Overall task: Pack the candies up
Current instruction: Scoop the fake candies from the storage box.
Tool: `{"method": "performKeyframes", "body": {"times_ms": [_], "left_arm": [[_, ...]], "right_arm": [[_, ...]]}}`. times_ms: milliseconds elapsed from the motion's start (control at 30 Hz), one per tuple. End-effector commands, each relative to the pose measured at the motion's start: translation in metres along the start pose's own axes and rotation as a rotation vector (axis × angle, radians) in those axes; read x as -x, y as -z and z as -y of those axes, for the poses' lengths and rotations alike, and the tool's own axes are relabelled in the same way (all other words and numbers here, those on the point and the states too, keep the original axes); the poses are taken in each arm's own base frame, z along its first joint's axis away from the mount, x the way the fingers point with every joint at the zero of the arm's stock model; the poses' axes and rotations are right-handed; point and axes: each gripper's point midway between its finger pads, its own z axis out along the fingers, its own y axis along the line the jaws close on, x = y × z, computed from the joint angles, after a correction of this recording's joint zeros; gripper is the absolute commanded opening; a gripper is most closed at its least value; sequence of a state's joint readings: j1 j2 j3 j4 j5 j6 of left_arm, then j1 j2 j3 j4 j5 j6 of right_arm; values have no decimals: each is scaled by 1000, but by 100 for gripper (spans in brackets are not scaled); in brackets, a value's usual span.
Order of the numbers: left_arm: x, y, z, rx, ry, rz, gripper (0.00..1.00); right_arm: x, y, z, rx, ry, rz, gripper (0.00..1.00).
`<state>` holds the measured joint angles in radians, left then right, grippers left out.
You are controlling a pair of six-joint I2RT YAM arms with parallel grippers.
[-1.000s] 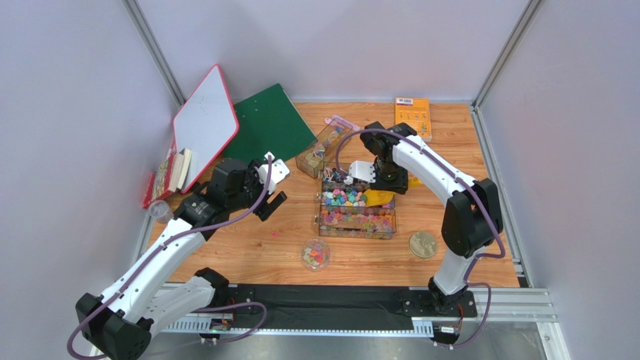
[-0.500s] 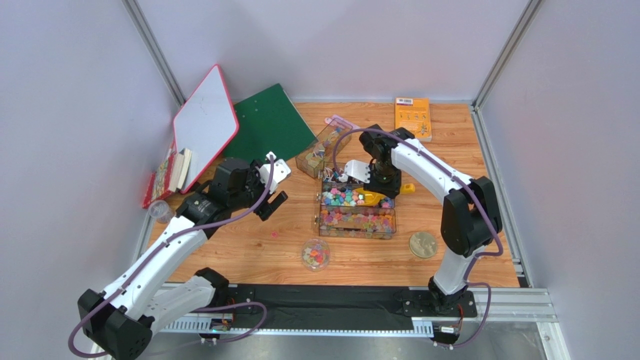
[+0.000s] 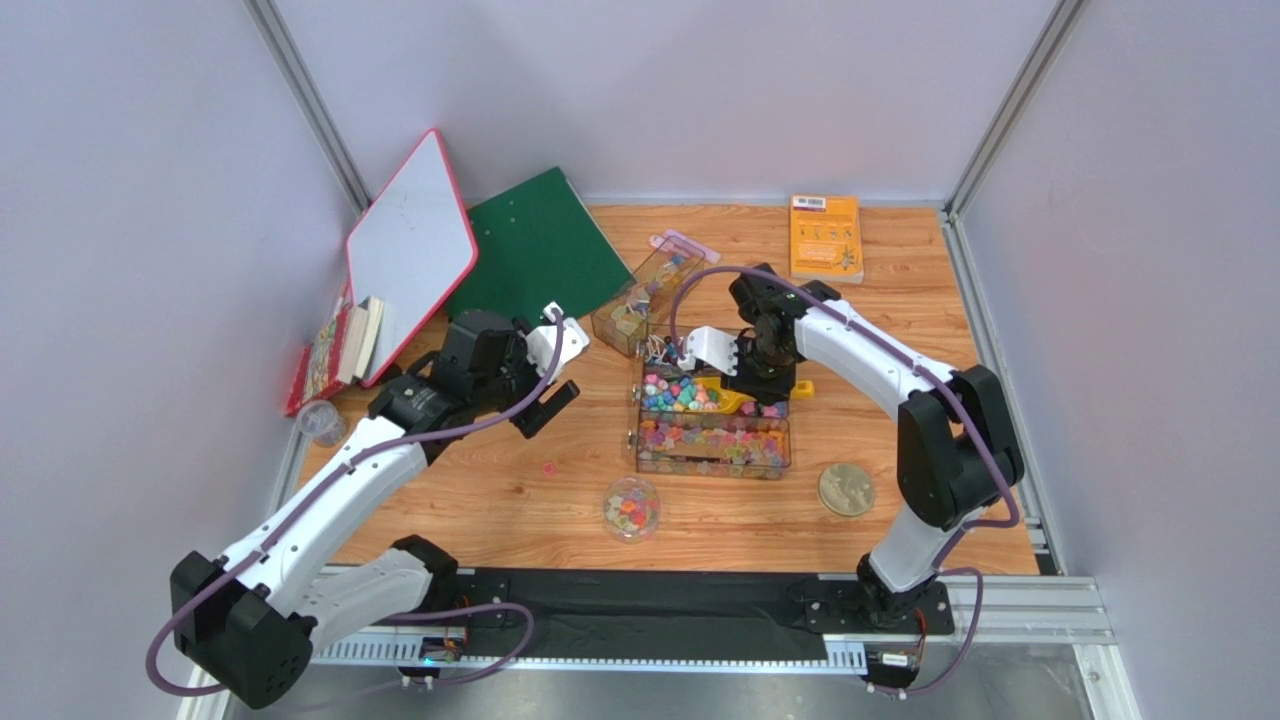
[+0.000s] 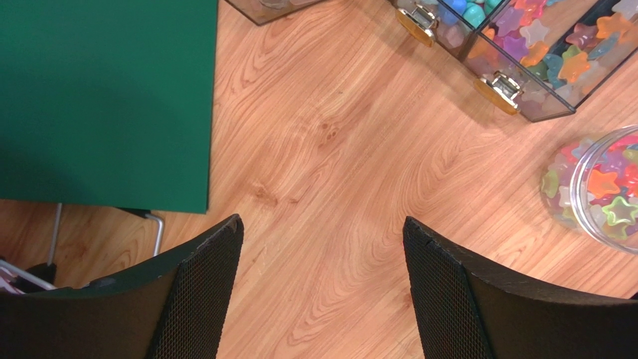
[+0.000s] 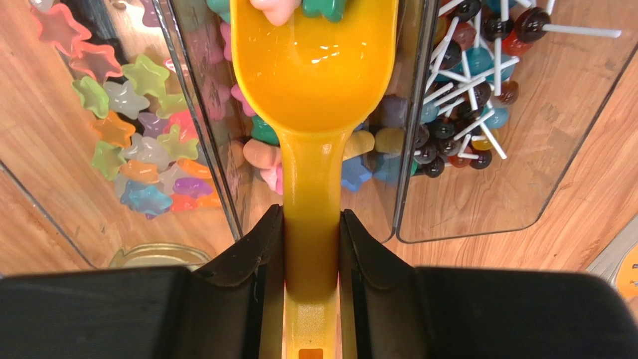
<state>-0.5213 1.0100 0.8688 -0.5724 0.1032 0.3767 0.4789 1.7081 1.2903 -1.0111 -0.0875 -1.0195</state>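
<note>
candies (image 3: 706,402) in the clear box, scoop among them

most candies lie in the clear compartment box (image 3: 784,450) at the centre of the top view. some more fill a small round jar (image 3: 631,507) below it, toward the bottom of the frame. the right gripper (image 5: 311,239) is closed tight on the handle of the yellow scoop (image 5: 314,67), and the scoop bowl reaches into the box. in the right wrist view a pink and a green candy sit at the front lip of the bowl, at the top edge. the left gripper (image 4: 322,262) is wide open and holds nothing. it hangs over bare wood left of the box, with the green folder (image 4: 105,97) at upper left. the gold lid (image 3: 846,488) lies right of the jar, apart from it.
</note>
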Motion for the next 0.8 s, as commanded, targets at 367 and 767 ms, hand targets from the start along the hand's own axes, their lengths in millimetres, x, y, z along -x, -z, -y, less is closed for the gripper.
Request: {"method": "performKeyframes", "body": {"times_ms": [367, 767], "left_arm": [[28, 2, -25, 56, -88, 24, 84], [38, -3, -31, 65, -83, 18, 84]], "right_arm": [[23, 43, -4, -91, 23, 349, 0], [19, 48, -21, -43, -84, 510, 0]]}}
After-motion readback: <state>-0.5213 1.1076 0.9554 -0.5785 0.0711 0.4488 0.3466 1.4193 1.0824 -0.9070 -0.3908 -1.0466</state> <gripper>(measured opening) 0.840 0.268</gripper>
